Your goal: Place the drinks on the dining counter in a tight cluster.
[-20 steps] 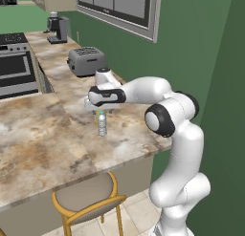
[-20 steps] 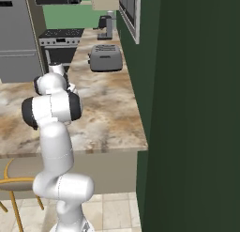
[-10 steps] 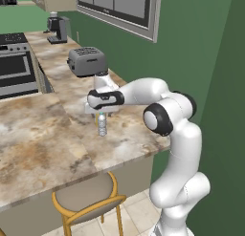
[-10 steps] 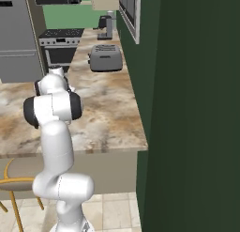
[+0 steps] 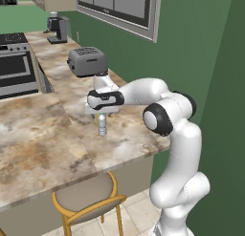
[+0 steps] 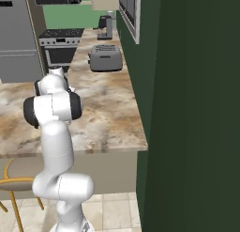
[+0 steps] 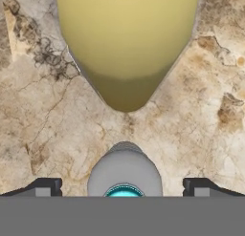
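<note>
The gripper [image 5: 100, 113] hangs over the dining counter [image 5: 43, 134] with its jaws spread wide, directly above the small clear water bottle [image 5: 102, 124], gripping nothing. In the hand view the water bottle's cap [image 7: 124, 175] sits between the two fingertips [image 7: 44, 186], with the yellow bottle [image 7: 127, 44] standing just beyond it on the stone. A toaster [image 5: 87, 61] stands farther back along the counter.
</note>
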Robot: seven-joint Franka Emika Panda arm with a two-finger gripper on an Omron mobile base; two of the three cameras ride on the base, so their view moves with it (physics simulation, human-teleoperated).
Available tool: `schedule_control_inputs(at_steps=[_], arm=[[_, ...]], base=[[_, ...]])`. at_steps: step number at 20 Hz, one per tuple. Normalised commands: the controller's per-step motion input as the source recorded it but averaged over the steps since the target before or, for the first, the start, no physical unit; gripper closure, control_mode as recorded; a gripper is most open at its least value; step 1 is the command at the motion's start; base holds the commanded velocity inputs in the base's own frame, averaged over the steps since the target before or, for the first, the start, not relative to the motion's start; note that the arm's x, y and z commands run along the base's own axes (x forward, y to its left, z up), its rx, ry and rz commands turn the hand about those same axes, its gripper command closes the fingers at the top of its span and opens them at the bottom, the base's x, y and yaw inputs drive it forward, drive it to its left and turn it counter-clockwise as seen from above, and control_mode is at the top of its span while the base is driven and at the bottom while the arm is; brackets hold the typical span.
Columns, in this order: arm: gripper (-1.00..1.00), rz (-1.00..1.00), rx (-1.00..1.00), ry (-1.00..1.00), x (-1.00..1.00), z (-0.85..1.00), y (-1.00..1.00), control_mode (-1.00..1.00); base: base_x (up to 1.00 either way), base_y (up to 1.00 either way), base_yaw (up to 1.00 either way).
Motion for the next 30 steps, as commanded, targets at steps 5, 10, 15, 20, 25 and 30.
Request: schedule_control_inputs(at_steps=[5,10,15,20,25,30], arm=[[-1.00,0.00,0.00,0.00,-0.08,0.00,0.00,-1.00],[-1.00,0.00,0.00,0.00,-0.12,0.00,0.00,-1.00],[-1.00,0.00,0.00,0.00,-0.04,-0.02,0.00,-1.00],[-1.00,0.00,0.00,0.00,0.16,-0.12,0.00,-1.00],[-1.00,0.00,0.00,0.00,0.05,-0.07,0.00,-1.00],[-1.00,0.00,0.00,0.00,0.00,0.00,0.00,-1.00]], base=[[0.00,0.00,0.00],[0.00,0.00,0.00],[0.00,0.00,0.00],[0.00,0.00,0.00],[0.00,0.00,0.00],[0.00,0.00,0.00]])
